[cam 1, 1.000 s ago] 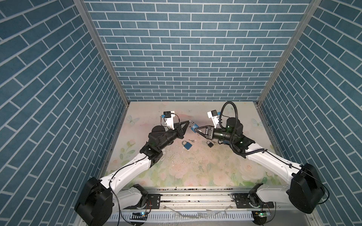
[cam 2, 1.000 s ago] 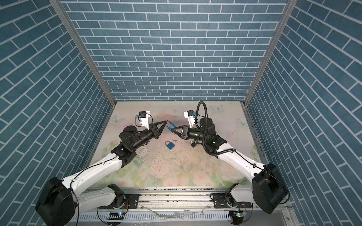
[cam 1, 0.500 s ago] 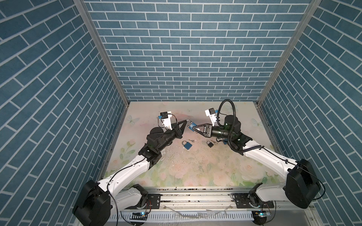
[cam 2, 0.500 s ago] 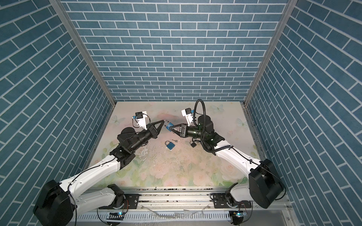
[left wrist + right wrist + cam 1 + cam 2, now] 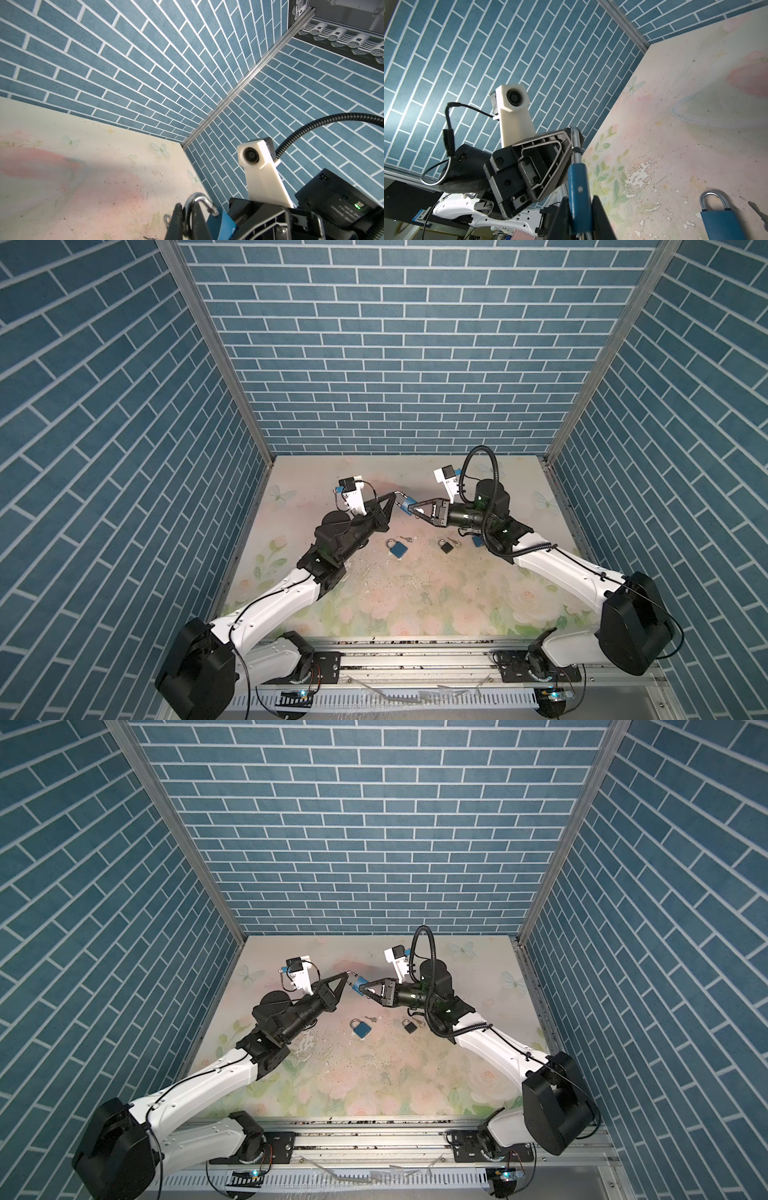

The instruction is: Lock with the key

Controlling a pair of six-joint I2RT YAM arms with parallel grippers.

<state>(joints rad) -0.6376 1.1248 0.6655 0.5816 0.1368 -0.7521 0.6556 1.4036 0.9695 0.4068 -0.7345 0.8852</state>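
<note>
left pincer (image 5: 393,497) clenched the shackle (image 5: 198,196), right pincer (image 5: 412,508) grasped the blue padlock (image 5: 406,505) aloft; locking judged unfinished, key (image 5: 405,539) sat in its keyhole.

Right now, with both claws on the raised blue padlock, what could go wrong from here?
1. The left claw pinches only the thin shackle while the right claw clamps the blue padlock body; a mismatched pull could twist it loose and drop it onto the table.
2. Neither claw holds a key; the nearest key sits in the raised padlock's keyhole, so turning it means releasing a grip.
</note>
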